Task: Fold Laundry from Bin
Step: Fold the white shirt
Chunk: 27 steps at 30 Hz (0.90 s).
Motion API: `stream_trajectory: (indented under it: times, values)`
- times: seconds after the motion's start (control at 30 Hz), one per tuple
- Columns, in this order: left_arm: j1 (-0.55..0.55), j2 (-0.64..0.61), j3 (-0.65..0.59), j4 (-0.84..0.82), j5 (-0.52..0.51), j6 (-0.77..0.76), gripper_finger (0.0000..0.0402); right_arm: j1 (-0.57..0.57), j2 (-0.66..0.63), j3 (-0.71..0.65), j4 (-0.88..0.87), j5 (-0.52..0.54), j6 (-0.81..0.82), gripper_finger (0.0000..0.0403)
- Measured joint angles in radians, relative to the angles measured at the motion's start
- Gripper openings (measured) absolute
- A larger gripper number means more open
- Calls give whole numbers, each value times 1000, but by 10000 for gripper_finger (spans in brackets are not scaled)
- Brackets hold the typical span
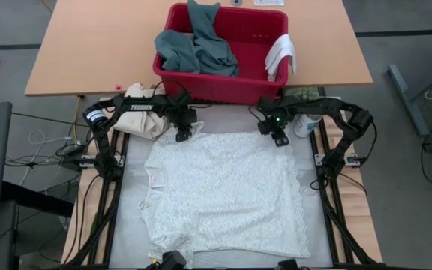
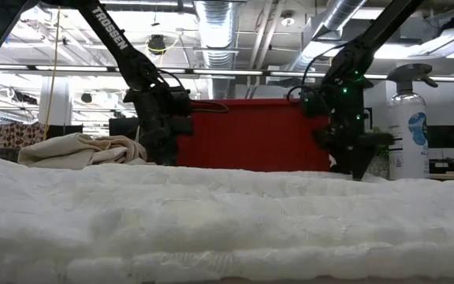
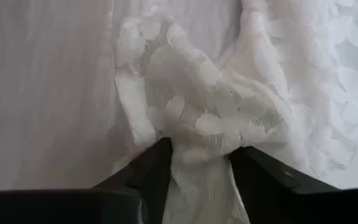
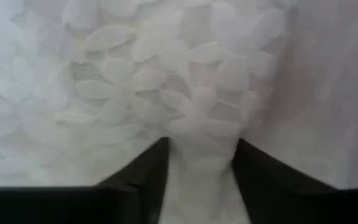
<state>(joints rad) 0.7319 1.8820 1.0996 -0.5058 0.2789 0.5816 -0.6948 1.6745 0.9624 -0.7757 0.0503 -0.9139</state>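
I have the white lace garment spread flat on the mat so its far edge is reachable. My left gripper and right gripper sit at its two far corners, just in front of the red bin. Both wrist views show cloth bunched between partly closed fingers: I judge a pinch for folding toward me.

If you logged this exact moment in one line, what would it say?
step: gripping far edge of white lace garment | left gripper: cloth between fingers | right gripper: cloth between fingers | red bin: more laundry inside
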Motion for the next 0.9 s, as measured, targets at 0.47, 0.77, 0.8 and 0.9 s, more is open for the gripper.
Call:
stream_trajectory:
  times: [0.47,0.77,0.8,0.9]
  values:
    - [-1,-6,13,-36,-42,-130,2,9,-3,4,-41,85,49,22]
    - [-3,-54,82,-166,-137,-164,0,9,-28,98,-117,109,97,22]
    - [-5,-54,90,-185,-145,-165,0,10,-29,110,-130,109,104,22]
    - [-16,-54,117,-221,-153,-183,0,16,-29,136,-176,110,130,22]
